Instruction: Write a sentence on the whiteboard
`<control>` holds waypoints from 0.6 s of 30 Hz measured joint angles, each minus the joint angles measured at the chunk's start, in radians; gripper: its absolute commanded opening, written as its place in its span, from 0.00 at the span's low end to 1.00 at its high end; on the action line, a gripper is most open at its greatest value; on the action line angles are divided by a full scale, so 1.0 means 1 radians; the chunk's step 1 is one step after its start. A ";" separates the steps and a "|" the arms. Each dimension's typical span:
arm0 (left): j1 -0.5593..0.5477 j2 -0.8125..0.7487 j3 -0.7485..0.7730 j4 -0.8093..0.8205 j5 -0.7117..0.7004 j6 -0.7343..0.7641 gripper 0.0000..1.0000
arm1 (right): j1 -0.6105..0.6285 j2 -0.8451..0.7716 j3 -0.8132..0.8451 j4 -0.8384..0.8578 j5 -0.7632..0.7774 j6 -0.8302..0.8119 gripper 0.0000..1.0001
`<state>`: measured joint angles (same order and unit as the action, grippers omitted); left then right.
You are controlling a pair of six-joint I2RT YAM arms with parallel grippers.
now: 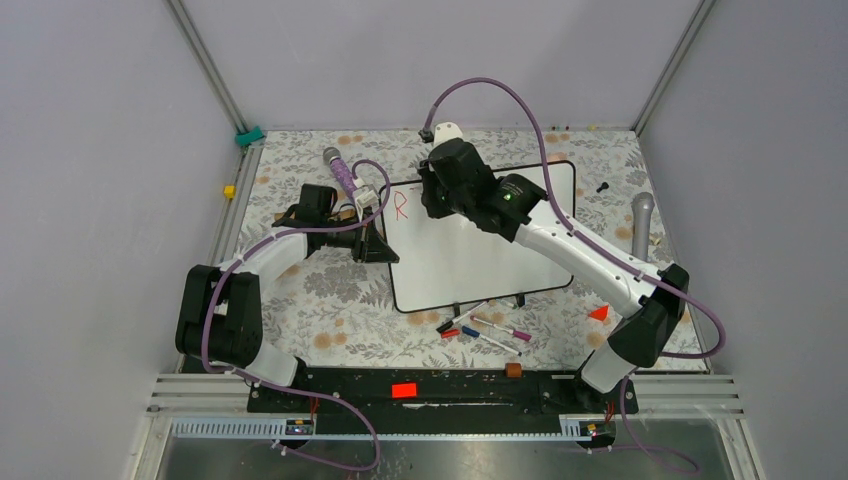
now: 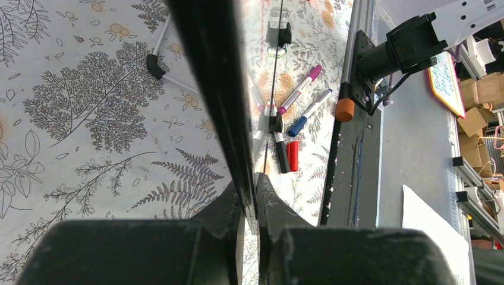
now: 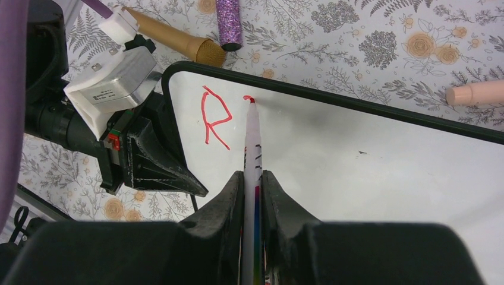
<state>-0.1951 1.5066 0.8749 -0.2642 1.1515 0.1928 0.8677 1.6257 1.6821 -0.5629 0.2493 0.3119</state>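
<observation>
The whiteboard (image 1: 480,255) is held tilted up over the floral table, its black rim (image 2: 208,71) running up the left wrist view. My left gripper (image 2: 255,181) is shut on that rim at the board's left edge (image 1: 378,245). My right gripper (image 3: 254,175) is shut on a white marker (image 3: 252,139) with a red tip. The tip touches the board (image 3: 368,172) near its top left. Of the sentence, a red "R" (image 3: 214,119) and a small red stroke (image 3: 247,98) beside it show. From above, the "R" (image 1: 401,206) sits just left of the right wrist (image 1: 455,180).
Several loose markers (image 1: 495,330) and a red cap (image 1: 449,333) lie in front of the board. A purple glitter microphone (image 1: 338,165) lies at the back left. A grey one (image 1: 642,220) lies at the right. An orange wedge (image 1: 599,313) lies near the right arm's base.
</observation>
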 measured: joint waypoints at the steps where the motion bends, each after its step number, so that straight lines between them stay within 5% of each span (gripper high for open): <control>1: 0.000 0.000 0.000 0.000 0.000 -0.001 0.00 | 0.000 0.000 0.000 -0.005 0.005 0.001 0.00; 18: 0.000 0.000 0.000 -0.001 0.000 -0.003 0.00 | 0.000 0.000 0.000 -0.015 -0.010 0.003 0.00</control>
<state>-0.1951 1.5066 0.8749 -0.2649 1.1515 0.1898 0.8673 1.6260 1.6821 -0.5777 0.2394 0.3153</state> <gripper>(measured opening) 0.063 0.187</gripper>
